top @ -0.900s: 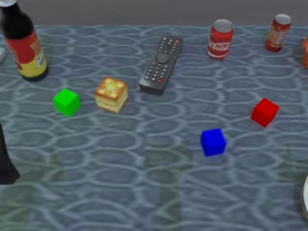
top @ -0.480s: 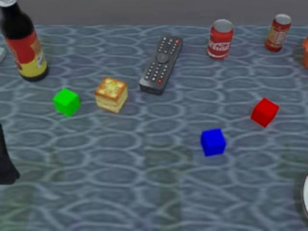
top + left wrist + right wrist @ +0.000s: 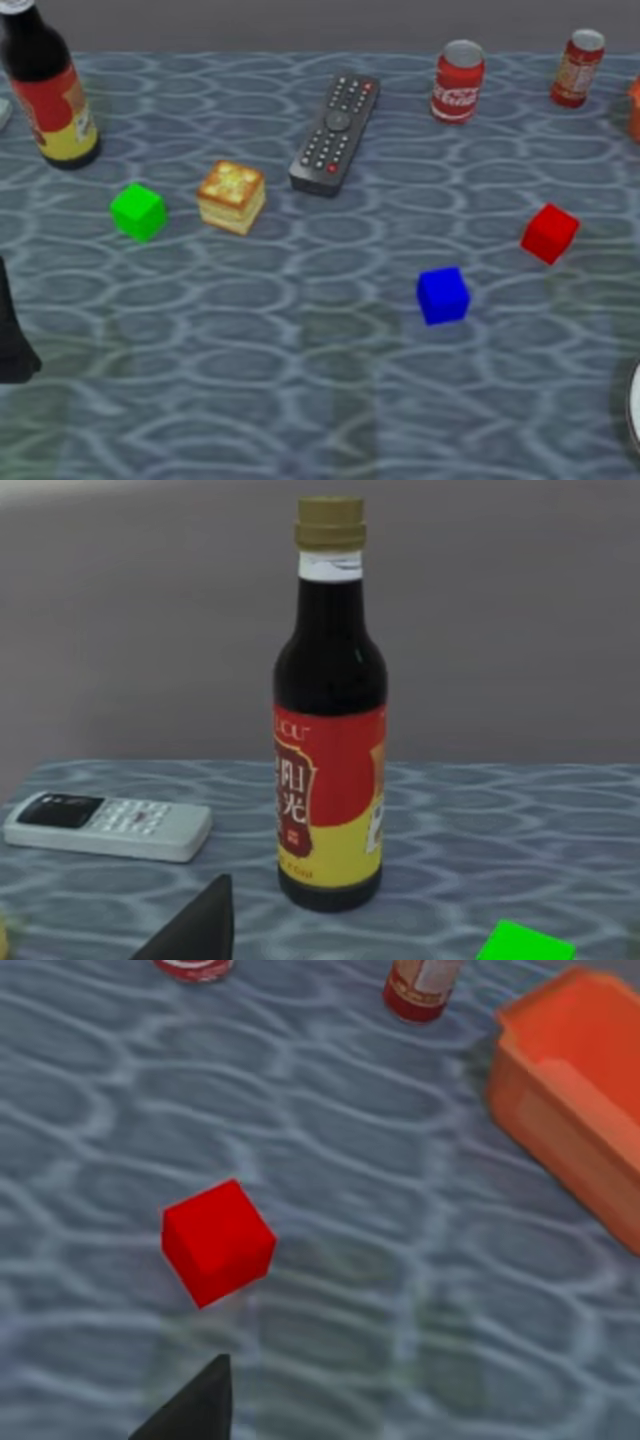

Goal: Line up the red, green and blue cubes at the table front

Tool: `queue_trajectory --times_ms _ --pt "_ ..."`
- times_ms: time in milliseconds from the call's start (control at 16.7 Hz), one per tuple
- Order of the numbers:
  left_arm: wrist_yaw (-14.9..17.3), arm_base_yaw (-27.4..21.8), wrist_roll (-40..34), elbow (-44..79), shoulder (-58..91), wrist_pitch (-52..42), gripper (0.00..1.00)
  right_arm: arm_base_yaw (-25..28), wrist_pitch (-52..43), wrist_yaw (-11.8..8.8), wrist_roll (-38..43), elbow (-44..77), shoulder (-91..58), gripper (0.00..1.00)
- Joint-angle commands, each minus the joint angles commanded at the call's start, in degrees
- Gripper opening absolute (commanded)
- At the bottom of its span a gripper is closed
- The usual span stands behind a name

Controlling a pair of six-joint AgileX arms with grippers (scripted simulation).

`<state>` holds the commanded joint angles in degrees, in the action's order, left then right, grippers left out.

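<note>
Progress: none visible; no cube yet at the front of the tabletop (image 3: 330, 420).
Red cube (image 3: 549, 233): right side, mid-depth.
Blue cube (image 3: 442, 295): right of centre, well apart from the red.
Green cube (image 3: 138, 211): far left, just beside an orange-yellow block (image 3: 231, 197).
All three: small, glossy, plain, equal.
Left tool (image 3: 12, 340), right tool (image 3: 190, 1410): at the edges; opening cannot be told, nothing visibly held.

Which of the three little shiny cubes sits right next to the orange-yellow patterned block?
The bright green cube, on the table's left side. It lies just left of the orange-yellow patterned block, while the deep blue cube and bright red cube sit far off to the right.
</note>
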<state>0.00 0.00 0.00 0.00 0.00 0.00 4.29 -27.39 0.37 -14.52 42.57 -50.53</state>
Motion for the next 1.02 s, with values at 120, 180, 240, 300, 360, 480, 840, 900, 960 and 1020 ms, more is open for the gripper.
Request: queue_trajectory --times_ms 120,180,240,300,360,480,840,900,960,1020 --pt "0.00 0.00 0.00 0.00 0.00 0.00 1.00 1.19 -7.06 -0.02 -3.61 10.23 -13.06 1.00" --pt "0.00 0.00 0.00 0.00 0.00 0.00 1.00 1.77 -10.58 -0.03 -5.42 15.38 -19.63 1.00" --pt "0.00 0.00 0.00 0.00 0.00 0.00 1.00 2.35 -14.05 -0.04 -7.19 20.49 -26.13 1.00" --pt "0.00 0.00 0.00 0.00 0.00 0.00 1.00 2.90 -17.42 -0.05 -8.93 25.52 -32.50 1.00" --pt "0.00 0.00 0.00 0.00 0.00 0.00 1.00 3.44 -20.64 -0.06 -10.60 30.45 -38.67 1.00" --pt "0.00 0.00 0.00 0.00 0.00 0.00 1.00 4.40 -26.53 -0.07 -13.70 39.83 -50.25 1.00" --pt "0.00 0.00 0.00 0.00 0.00 0.00 1.00 6.27 -37.98 -0.13 -20.16 60.79 -74.95 1.00" --pt "0.00 0.00 0.00 0.00 0.00 0.00 1.00 6.43 -38.92 -0.14 -20.75 62.84 -77.17 1.00" --pt "0.00 0.00 0.00 0.00 0.00 0.00 1.00 6.53 -39.59 -0.14 -21.18 64.36 -78.79 1.00" --pt "0.00 0.00 0.00 0.00 0.00 0.00 1.00 6.60 -40.00 -0.14 -21.45 65.34 -79.80 1.00"
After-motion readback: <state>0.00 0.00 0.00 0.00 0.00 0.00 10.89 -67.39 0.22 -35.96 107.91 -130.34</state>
